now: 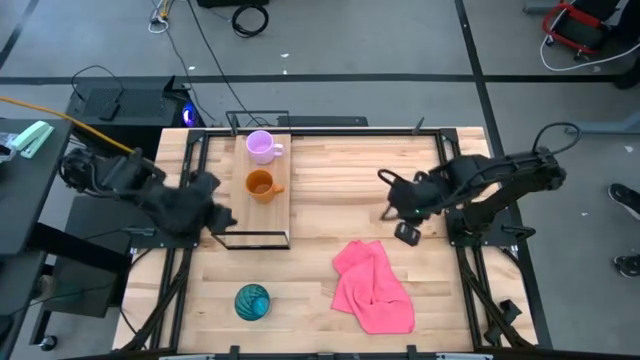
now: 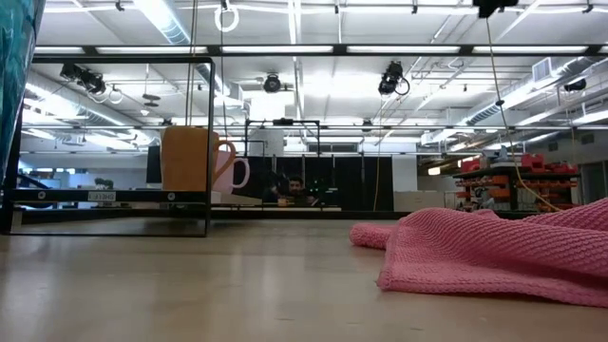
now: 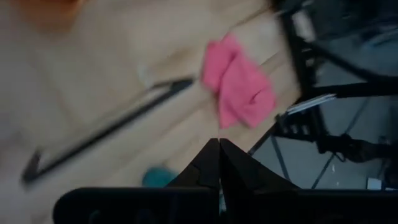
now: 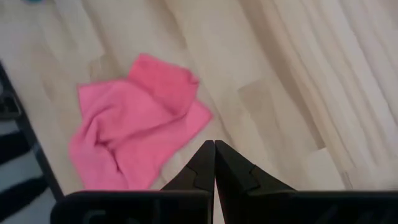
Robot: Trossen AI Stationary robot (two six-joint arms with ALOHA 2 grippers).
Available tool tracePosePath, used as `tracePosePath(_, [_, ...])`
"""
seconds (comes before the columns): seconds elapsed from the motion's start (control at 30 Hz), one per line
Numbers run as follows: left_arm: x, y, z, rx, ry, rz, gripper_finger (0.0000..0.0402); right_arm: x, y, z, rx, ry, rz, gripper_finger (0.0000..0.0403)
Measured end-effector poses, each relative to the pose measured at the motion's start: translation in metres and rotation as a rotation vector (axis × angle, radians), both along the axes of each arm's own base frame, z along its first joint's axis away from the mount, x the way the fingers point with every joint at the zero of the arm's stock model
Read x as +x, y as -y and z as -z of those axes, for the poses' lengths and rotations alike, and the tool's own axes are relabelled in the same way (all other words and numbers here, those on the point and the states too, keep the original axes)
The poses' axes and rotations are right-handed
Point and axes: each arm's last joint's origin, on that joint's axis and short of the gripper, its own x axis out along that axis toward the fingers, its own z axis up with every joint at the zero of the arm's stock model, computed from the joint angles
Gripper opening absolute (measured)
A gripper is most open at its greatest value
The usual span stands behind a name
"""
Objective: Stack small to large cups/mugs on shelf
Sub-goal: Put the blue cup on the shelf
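The shelf (image 1: 270,215) stands at the table's far left. The pale purple mug (image 1: 262,146) and the orange mug (image 1: 260,185) stand upright on its board; both also show in the low view, orange (image 2: 185,158) in front of purple (image 2: 231,172). The teal patterned cup (image 1: 252,301) stands on the table near the front left edge. My left gripper (image 1: 222,218) is shut and empty, just left of the shelf's near end. My right gripper (image 1: 388,208) is shut and empty over the table's right middle.
A pink cloth (image 1: 373,286) lies crumpled on the table at the near right, also in the low view (image 2: 494,249) and right wrist view (image 4: 134,121). Bare tabletop lies between the shelf and my right arm.
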Motion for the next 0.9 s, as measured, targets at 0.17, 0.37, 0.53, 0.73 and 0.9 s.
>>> tracePosePath(0.17, [0.007,0.032,0.015,-0.116,-0.131,-0.055,0.0007,-0.011,-0.022,-0.003,-0.004,0.013,-0.067,0.0018])
tracePosePath(0.37, [0.017,0.077,0.035,-0.163,-0.230,-0.046,0.0024,-0.027,-0.048,-0.004,-0.040,0.046,-0.052,0.0018])
tracePosePath(0.53, [0.021,0.108,0.054,-0.148,-0.304,-0.053,0.0029,-0.037,-0.064,-0.004,-0.039,0.082,-0.017,0.0018])
tracePosePath(0.73, [0.032,0.132,0.077,-0.107,-0.390,-0.056,0.0017,-0.042,-0.071,-0.005,-0.053,0.123,0.027,0.0018])
tracePosePath(0.9, [0.039,0.140,0.089,-0.080,-0.437,-0.061,0.0024,-0.042,-0.071,-0.005,-0.048,0.126,0.046,0.0022])
